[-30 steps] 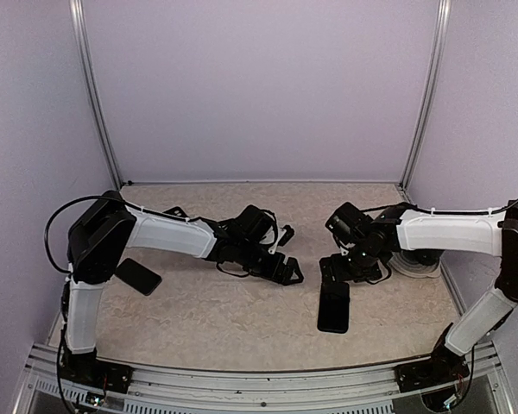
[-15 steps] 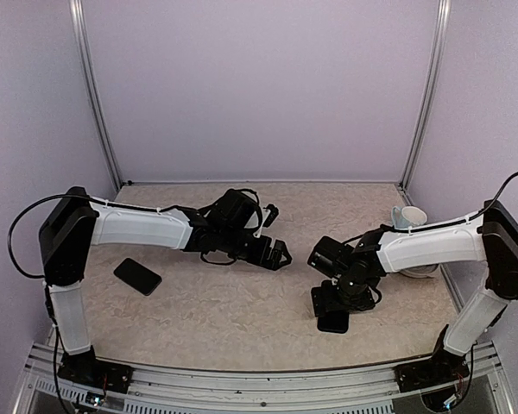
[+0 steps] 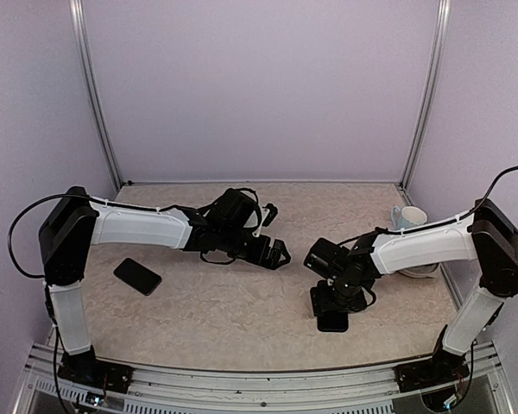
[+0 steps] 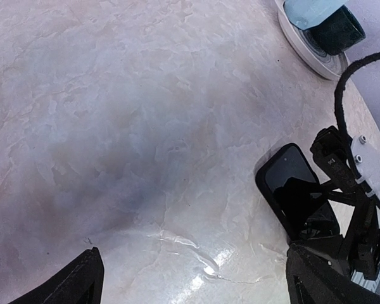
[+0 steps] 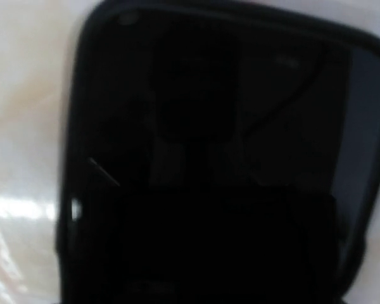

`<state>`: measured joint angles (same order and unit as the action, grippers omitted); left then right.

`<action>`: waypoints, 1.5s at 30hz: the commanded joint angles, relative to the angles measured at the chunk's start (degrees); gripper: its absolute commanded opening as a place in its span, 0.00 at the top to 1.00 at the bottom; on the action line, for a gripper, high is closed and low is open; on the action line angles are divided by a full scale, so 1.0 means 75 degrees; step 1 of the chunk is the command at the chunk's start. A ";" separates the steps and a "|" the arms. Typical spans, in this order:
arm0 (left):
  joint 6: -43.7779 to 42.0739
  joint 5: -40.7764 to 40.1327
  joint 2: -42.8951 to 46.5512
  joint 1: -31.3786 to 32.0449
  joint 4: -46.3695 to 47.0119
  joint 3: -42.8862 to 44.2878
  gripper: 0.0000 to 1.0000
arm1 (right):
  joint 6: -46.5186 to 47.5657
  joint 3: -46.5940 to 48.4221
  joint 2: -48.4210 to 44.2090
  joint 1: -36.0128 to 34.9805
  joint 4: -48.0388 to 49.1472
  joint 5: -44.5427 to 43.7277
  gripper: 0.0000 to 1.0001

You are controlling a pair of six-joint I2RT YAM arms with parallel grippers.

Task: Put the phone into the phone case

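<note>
A black glossy slab with a thick dark rim lies flat at front right; only its near end (image 3: 332, 323) shows in the top view. It also shows in the left wrist view (image 4: 285, 180) and fills the right wrist view (image 5: 209, 126). I cannot tell whether it is the phone alone or the phone in the case. My right gripper (image 3: 335, 297) is down on top of it, its fingers hidden. A second flat black rectangle (image 3: 138, 276) lies at the left. My left gripper (image 3: 276, 254) hovers open and empty over mid table (image 4: 196, 278).
A pale mug (image 3: 407, 216) on a white saucer (image 4: 304, 44) stands at the right, behind my right arm. Metal posts and walls enclose the table. Its rail runs along the near edge.
My right gripper moved toward the near edge and came down over the black slab, covering most of it. My left arm drew back and rose. Little changed in the last half second.
</note>
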<state>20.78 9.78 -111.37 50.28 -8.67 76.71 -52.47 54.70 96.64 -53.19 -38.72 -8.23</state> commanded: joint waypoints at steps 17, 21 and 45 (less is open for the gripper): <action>0.0276 -0.1471 0.0840 -0.1015 -0.0129 -0.0658 0.01 | 0.3428 -0.0349 -0.0001 0.2940 0.1711 0.0087 0.41; 0.0295 -0.1537 0.0898 -0.1311 -0.0252 -0.0704 0.01 | 0.3857 -0.0217 0.0256 0.3272 0.1923 0.0336 0.42; -0.0740 -0.2663 -0.1056 -0.3260 -0.3153 0.1611 0.03 | 0.4343 0.0678 -0.1046 0.3658 0.1583 0.1085 0.01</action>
<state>18.28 -12.12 -113.25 28.38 -26.70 85.25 -21.67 58.43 92.58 -26.17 -26.46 -0.97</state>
